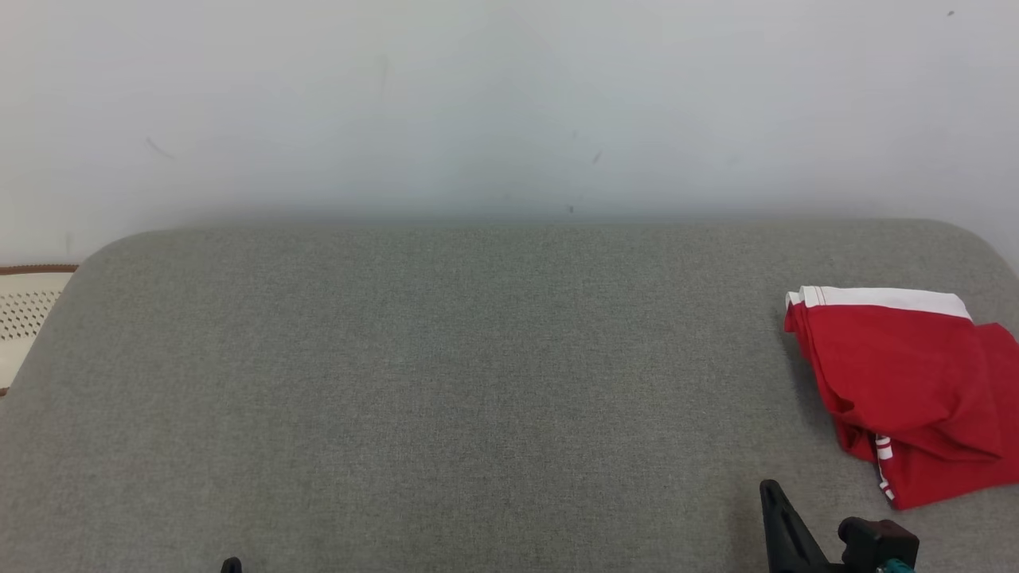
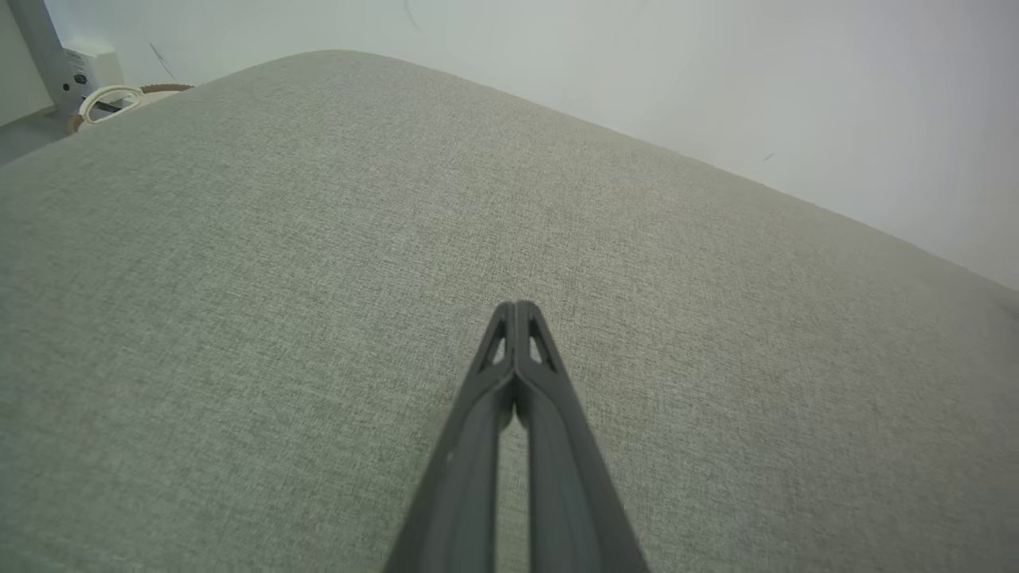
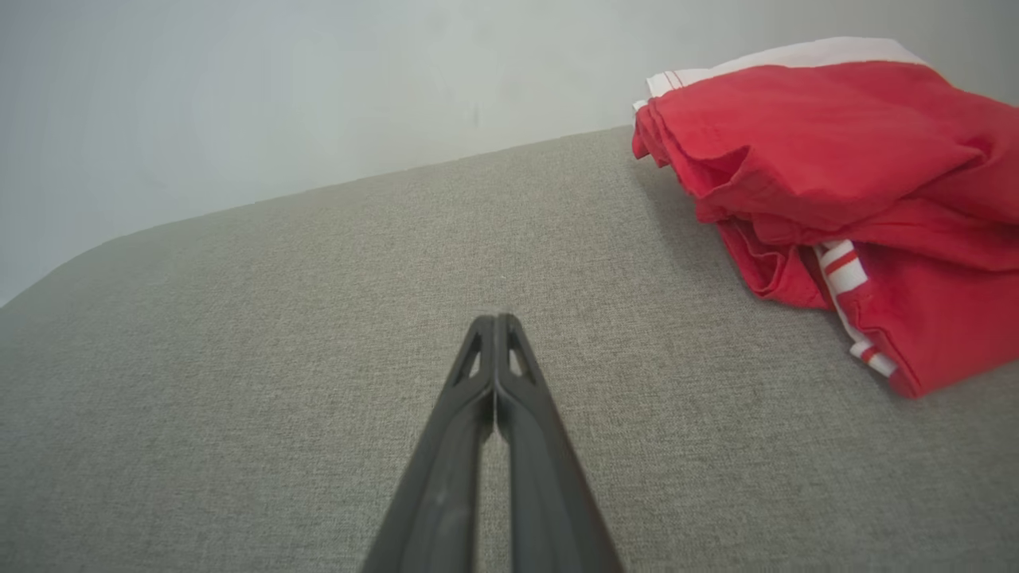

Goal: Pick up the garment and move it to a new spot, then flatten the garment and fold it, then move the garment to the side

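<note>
Head view: red garment (image 1: 907, 382) w/ white band, loosely bunched on grey cloth surface (image 1: 446, 382). Right gripper (image 1: 767, 487) just beside garment, at its near-left corner, not touching. Left gripper (image 1: 231, 565) well apart from garment, far to its left.

Left wrist view: left gripper (image 2: 516, 306) fingers pressed together, empty, over bare cloth.

Right wrist view: right gripper (image 3: 495, 320) fingers closed tip to tip, nothing held. Garment (image 3: 844, 159) near, ahead-right. Judged soft, light, limp; prob. sags and unfolds when lifted. Best hold: white band edge or a thick fold.

Head cam high, wrist cams low, close, cushion (image 1: 446, 382) shared
</note>
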